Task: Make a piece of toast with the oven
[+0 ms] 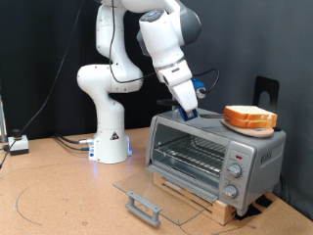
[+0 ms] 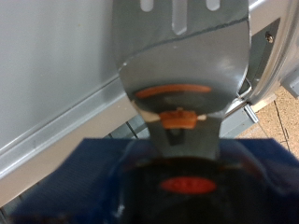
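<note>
Black backdrop; gripper (image 1: 187,113) grips a spatula (image 2: 180,56) atop the oven (image 1: 210,157), toast (image 1: 249,118) at its 3 o'clock.

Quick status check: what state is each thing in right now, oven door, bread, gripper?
Oven: door fully open, lying flat; nothing visible on the wire rack.
Bread: slices stacked on the oven's top, near the exterior view's right end, untouched.
Gripper: down at the oven's top, apart from the bread; holds a grey spatula over the silver top.
</note>
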Motion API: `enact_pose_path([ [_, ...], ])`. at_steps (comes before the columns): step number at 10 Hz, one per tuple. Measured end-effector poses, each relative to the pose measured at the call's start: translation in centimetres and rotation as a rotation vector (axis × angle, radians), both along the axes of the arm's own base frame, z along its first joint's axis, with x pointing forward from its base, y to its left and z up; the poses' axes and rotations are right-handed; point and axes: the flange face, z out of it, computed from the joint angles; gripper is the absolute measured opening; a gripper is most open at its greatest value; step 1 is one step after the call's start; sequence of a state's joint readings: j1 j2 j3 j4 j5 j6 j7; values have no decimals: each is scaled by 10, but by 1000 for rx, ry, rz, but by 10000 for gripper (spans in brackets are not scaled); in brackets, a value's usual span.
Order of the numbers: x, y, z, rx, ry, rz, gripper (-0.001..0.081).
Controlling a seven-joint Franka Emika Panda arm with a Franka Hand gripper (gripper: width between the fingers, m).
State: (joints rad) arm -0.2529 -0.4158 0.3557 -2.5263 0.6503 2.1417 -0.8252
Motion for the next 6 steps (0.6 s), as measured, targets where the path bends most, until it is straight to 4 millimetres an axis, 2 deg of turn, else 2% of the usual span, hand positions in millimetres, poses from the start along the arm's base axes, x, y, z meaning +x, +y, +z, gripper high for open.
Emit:
enact_pose_path([
  [6,-1,-2,3,-1,12,9,396],
])
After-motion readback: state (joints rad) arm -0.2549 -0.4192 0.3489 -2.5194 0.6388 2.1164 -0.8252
